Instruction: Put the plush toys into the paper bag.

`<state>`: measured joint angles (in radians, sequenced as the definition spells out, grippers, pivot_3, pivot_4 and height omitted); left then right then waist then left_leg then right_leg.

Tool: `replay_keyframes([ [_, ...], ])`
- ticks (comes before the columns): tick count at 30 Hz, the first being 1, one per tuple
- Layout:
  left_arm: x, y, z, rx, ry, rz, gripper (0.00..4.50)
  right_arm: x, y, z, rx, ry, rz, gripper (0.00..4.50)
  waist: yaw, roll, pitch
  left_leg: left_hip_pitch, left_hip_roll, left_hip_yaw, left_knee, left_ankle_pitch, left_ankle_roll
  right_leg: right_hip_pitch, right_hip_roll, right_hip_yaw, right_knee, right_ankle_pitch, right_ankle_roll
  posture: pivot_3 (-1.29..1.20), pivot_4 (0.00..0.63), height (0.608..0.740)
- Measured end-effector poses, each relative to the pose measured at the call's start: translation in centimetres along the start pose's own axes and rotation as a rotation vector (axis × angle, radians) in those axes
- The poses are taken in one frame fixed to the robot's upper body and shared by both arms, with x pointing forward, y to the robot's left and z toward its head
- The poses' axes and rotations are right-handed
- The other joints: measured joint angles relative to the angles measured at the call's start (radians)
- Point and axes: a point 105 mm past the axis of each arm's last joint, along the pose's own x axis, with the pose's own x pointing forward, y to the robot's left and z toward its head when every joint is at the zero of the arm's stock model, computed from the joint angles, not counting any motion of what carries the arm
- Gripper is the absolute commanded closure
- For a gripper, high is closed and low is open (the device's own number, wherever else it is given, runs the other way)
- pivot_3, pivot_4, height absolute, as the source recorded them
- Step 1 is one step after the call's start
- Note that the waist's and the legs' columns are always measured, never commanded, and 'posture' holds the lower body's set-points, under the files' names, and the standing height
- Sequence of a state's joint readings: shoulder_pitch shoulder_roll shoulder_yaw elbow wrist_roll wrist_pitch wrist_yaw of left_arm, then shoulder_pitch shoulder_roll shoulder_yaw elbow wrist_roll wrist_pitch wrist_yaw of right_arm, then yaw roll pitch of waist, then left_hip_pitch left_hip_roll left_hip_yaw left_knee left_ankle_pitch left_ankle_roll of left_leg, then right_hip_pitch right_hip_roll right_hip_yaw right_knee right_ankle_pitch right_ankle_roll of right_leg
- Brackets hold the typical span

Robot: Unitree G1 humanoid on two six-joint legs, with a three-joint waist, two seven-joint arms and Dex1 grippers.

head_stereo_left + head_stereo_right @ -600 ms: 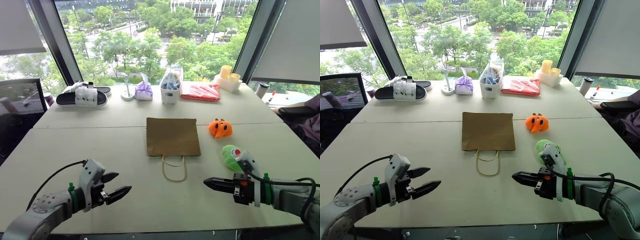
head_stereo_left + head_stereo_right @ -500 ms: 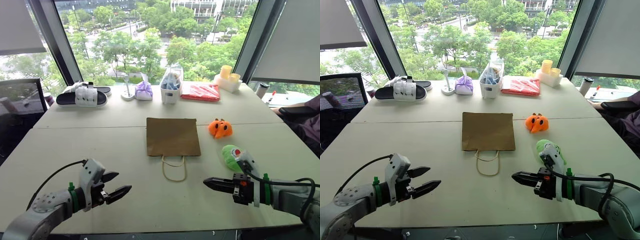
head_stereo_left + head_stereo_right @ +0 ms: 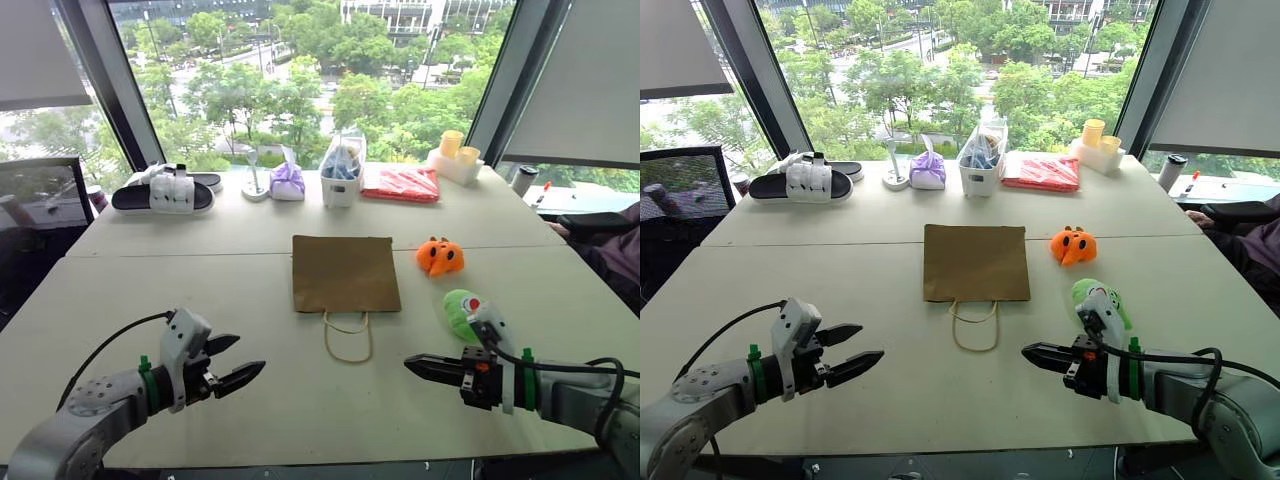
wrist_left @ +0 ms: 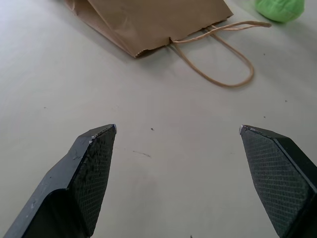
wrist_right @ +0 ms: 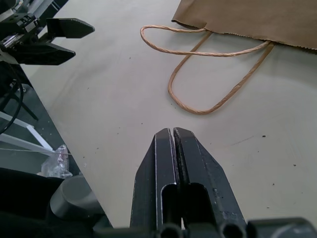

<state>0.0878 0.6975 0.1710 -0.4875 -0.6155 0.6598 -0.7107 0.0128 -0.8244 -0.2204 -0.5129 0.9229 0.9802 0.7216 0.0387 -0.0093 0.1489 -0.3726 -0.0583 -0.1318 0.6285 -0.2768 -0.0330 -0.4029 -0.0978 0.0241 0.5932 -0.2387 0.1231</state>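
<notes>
We see the paper bag [image 3: 346,272] lying flat mid-table, with the orange toy [image 3: 440,256] at its 3 o'clock and the green toy [image 3: 461,311] at 4 o'clock. The flat bag may slide or stay shut when we push toys in. Our left gripper [image 3: 232,364] is wide open and empty; our right gripper [image 3: 421,366] is shut and empty. Both hover low.

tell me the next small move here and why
Probably swing the open left gripper to the paper bag's handle end and close it there. Its fingers are open and empty, both toys lie loose on the table, and the paper bag still lies flat; the left gripper could then lift the handles.
</notes>
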Motion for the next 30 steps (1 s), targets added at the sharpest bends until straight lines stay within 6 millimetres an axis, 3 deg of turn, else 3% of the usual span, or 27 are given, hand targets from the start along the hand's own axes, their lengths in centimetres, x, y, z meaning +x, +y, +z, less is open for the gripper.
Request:
replay_keyframes([
  [4, 0.1, 2.1, 1.3, 0.164, 0.003, 0.041, 0.43, 0.1, -0.4, 0.7, -0.019, -0.014, -0.012, 4.50, 0.000, 0.000, 0.000, 0.000, 0.000, 0.000, 0.000, 0.000, 0.000, 0.000, 0.000, 0.000, 0.000, 0.000, 0.000, 0.00, 0.150, 0.740],
  [6, 1.8, 2.3, 2.3, 0.303, -0.006, -0.021, 0.43, 0.0, -0.6, 0.7, -0.016, -0.020, -0.030, 4.50, 0.009, 0.000, 0.000, -0.001, -0.001, -0.001, 0.000, 0.000, 0.000, 0.001, 0.000, 0.000, -0.001, 0.000, 0.000, 0.00, 0.150, 0.740],
  [10, 6.0, 0.5, 4.7, 0.541, -0.053, -0.237, 0.43, 0.4, -0.4, 0.2, 0.009, -0.044, -0.048, 4.50, 0.009, 0.000, 0.000, -0.001, -0.003, 0.001, 0.000, 0.000, 0.000, 0.001, 0.000, 0.000, -0.003, 0.001, -0.001, 0.00, 0.150, 0.740],
  [15, 10.4, -1.0, 4.2, 0.692, -0.060, -0.420, 0.43, 0.4, 0.0, -0.5, 0.032, -0.067, -0.094, 4.50, -0.005, -0.001, 0.000, -0.001, -0.003, 0.001, 0.000, 0.000, 0.000, 0.000, 0.000, 0.000, -0.002, 0.003, 0.003, 0.00, 0.150, 0.740],
  [19, 12.7, -2.2, 3.6, 0.725, -0.069, -0.512, 0.43, 0.4, 0.2, -0.6, 0.033, -0.081, -0.123, 4.50, -0.002, -0.001, 0.000, -0.001, -0.003, 0.000, 0.001, 0.000, 0.000, -0.001, 0.000, 0.000, 0.000, 0.003, 0.004, 0.00, 0.150, 0.740],
  [22, 14.3, -3.1, 4.1, 0.732, -0.104, -0.554, 1.30, 0.5, 0.4, -0.7, 0.044, -0.101, -0.145, 4.50, 0.000, -0.001, 0.000, -0.001, -0.003, 0.000, 0.002, 0.000, 0.000, 0.000, 0.000, -0.001, 0.000, 0.003, 0.004, 0.00, 0.150, 0.740],
  [28, 15.1, -4.0, 5.0, 0.775, -0.140, -0.622, 4.25, 0.5, 0.9, -1.1, 0.057, -0.121, -0.174, 4.50, -0.011, -0.001, 0.000, 0.000, -0.003, -0.001, 0.001, 0.000, 0.000, 0.000, 0.001, -0.001, 0.002, 0.003, 0.005, 0.00, 0.150, 0.740],
  [30, 15.1, -4.0, 4.8, 0.770, -0.134, -0.630, 4.41, 0.6, 0.9, -1.1, 0.058, -0.125, -0.179, 4.50, -0.016, -0.001, 0.000, 0.001, -0.003, -0.001, 0.001, 0.000, 0.001, 0.000, 0.001, -0.001, 0.003, 0.003, 0.005, 0.00, 0.150, 0.740],
])
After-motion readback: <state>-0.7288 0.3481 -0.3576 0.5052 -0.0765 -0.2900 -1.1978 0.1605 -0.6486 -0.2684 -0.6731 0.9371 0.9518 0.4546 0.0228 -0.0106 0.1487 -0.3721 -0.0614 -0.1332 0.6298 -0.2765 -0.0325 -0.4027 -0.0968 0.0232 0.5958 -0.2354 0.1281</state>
